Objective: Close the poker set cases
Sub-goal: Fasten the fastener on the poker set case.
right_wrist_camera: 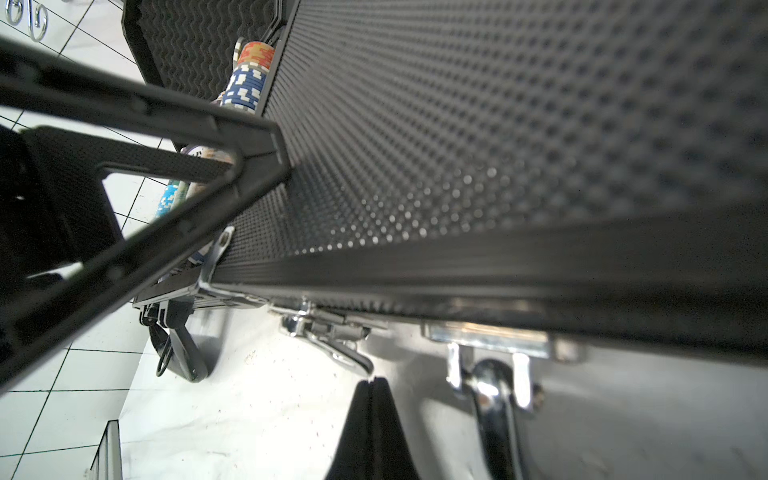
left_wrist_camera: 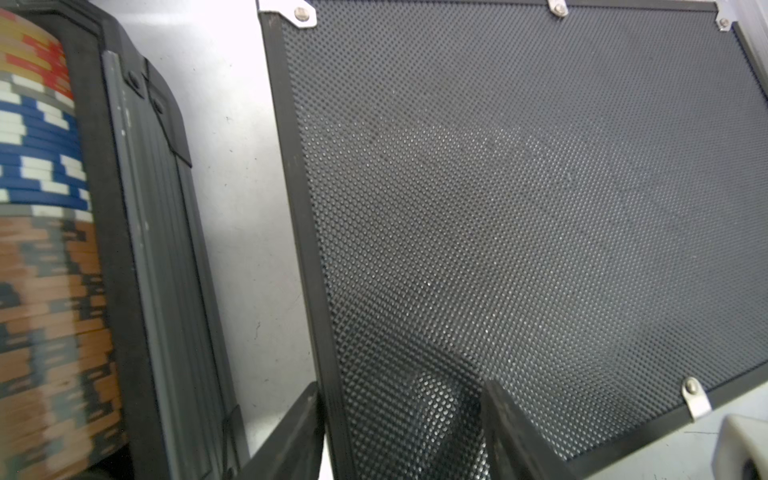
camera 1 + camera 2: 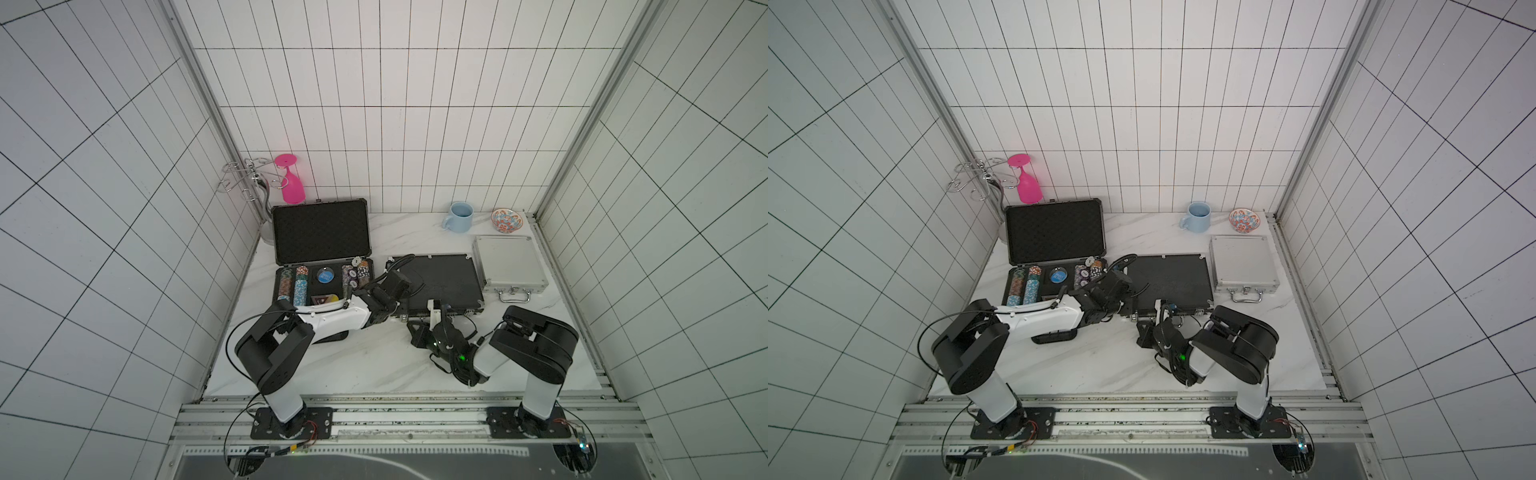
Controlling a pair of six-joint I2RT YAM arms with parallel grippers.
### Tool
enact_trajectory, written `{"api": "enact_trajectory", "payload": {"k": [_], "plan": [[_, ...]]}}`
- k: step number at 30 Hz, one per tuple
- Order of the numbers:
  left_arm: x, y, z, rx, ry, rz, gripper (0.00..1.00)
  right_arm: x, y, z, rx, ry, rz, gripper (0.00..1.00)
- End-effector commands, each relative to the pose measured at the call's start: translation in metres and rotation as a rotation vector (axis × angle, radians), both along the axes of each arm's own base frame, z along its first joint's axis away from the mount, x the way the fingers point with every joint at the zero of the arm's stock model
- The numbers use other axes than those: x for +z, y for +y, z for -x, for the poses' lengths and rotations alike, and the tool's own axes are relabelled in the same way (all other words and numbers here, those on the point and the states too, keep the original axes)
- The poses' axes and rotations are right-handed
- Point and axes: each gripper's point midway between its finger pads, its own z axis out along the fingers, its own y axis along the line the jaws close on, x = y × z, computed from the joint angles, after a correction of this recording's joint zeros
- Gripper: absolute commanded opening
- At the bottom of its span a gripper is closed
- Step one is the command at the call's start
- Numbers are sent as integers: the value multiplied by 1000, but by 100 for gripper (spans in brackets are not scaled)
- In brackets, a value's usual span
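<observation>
The poker set cases sit on the table: the large dark-grey case, at the left, stands open, its stiff lid probably heavy, so push at the top rim, not the soft foam; the medium black case and small silver case lie lid-down. Your left gripper straddles the medium black case's edge, jaws apart; your right gripper, pinched together, faces its latch.

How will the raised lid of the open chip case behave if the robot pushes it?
The lid looks like a stiff framed panel, so it should probably swing down whole rather than bend. The base holds rows of chips, so it is likely heavy enough not to slide much.
</observation>
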Motion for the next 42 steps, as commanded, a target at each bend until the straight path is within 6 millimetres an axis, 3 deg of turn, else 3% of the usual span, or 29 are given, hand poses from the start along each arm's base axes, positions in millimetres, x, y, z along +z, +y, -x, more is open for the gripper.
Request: {"api": "enact_trajectory", "payload": {"k": [1, 16, 23, 29, 36, 42], "plan": [[-108, 97, 130, -96, 540, -441, 58, 11, 13, -6, -8, -14, -47, 4], [-117, 107, 143, -87, 565, -438, 58, 8, 14, -20, -93, 42, -85, 4], [-114, 103, 137, -90, 554, -429, 58, 27, 19, 1, -36, -10, -116, 4], [-114, 104, 136, -86, 555, -426, 58, 33, 25, 7, -21, -12, -141, 4], [-110, 103, 133, -82, 546, -416, 58, 25, 30, -8, -58, 19, -97, 4], [-108, 102, 133, -85, 544, -412, 58, 9, 18, -21, -124, 67, -77, 3]]}}
